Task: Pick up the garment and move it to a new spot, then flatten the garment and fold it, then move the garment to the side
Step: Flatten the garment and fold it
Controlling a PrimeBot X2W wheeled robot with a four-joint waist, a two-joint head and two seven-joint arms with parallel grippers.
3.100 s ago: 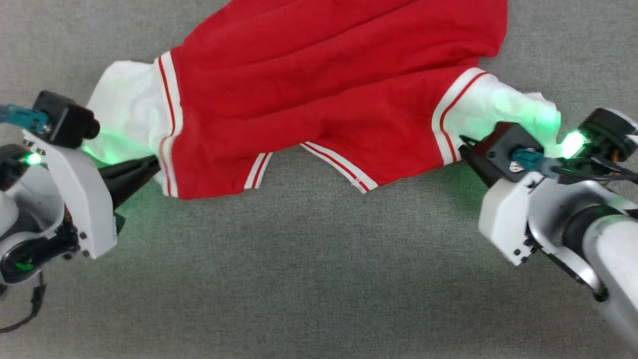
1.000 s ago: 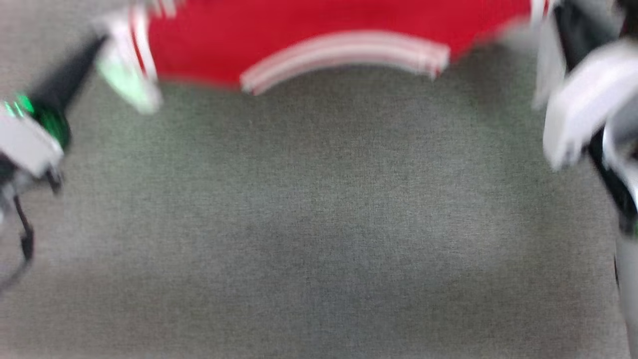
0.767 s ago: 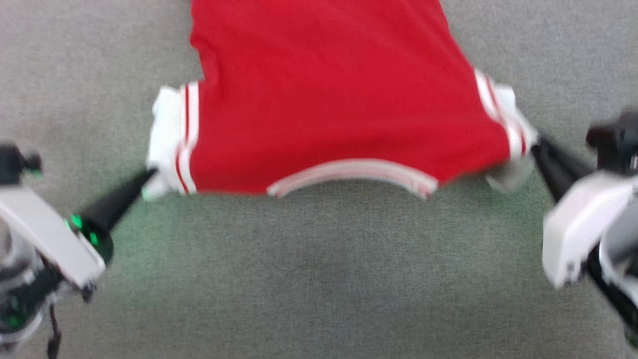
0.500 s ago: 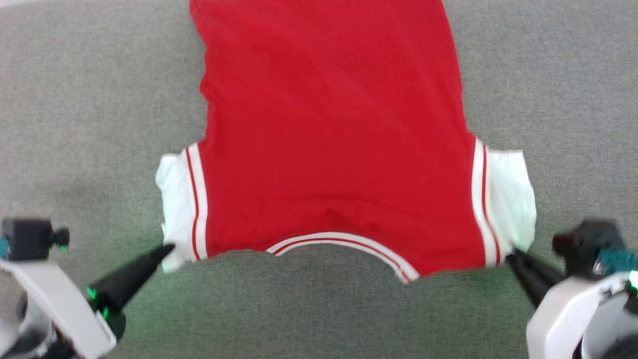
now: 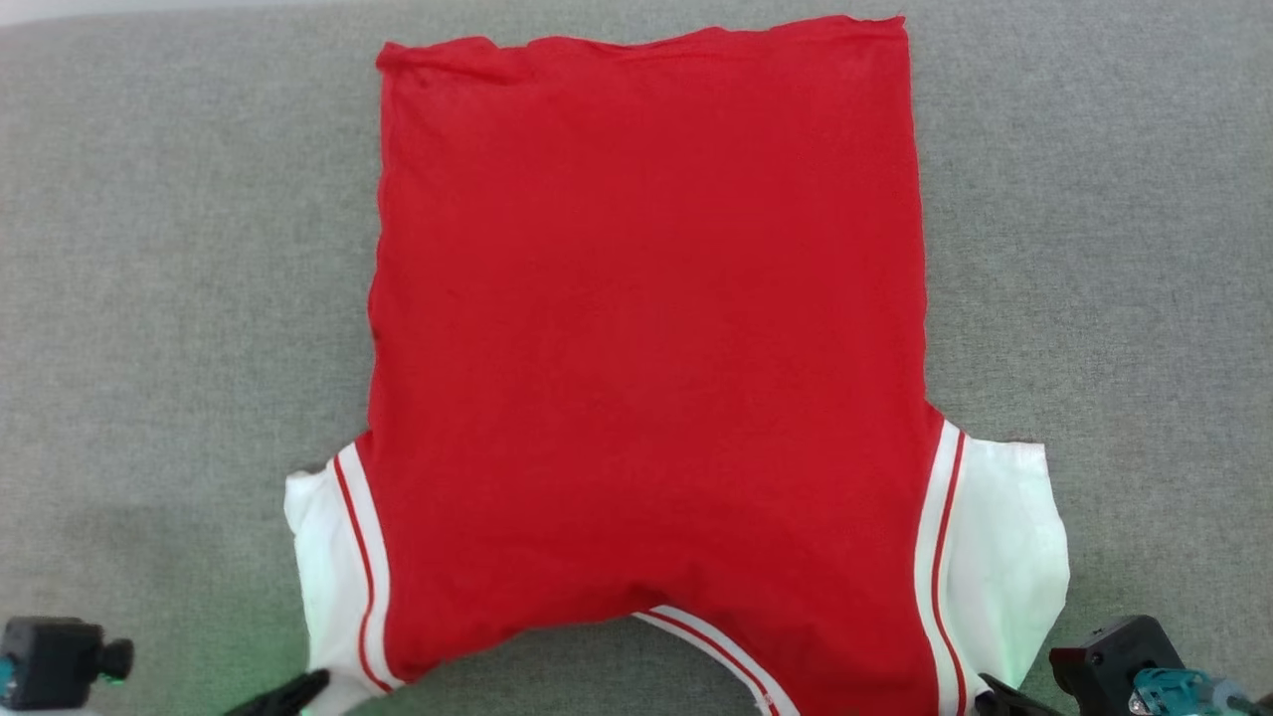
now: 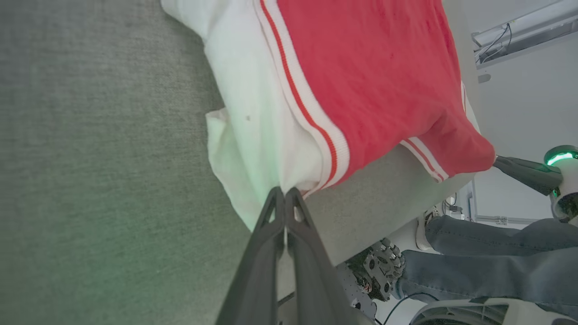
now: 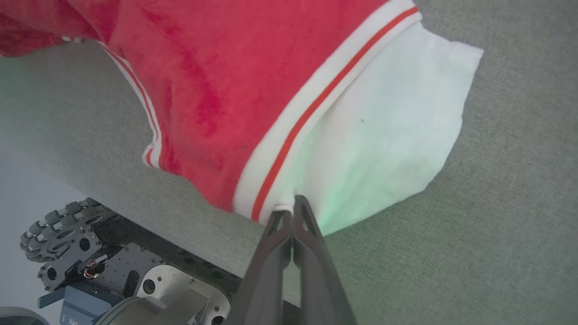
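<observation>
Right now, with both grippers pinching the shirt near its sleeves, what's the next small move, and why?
Probably lower the left gripper and right gripper a touch, laying the shoulder edge on the table. Both are shut on the shirt beside its white sleeves. The red body lies flat, but the collar end looks raised and rippled near the table's edge.

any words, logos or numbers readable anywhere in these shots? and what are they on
No text can be read in any view.
The garment: plain red cloth with white sleeves and red-and-white striped trim; no print, number or label on the side that shows.
The blue part on the robot's base, in the right wrist view: any marking on it is too small to read.
</observation>
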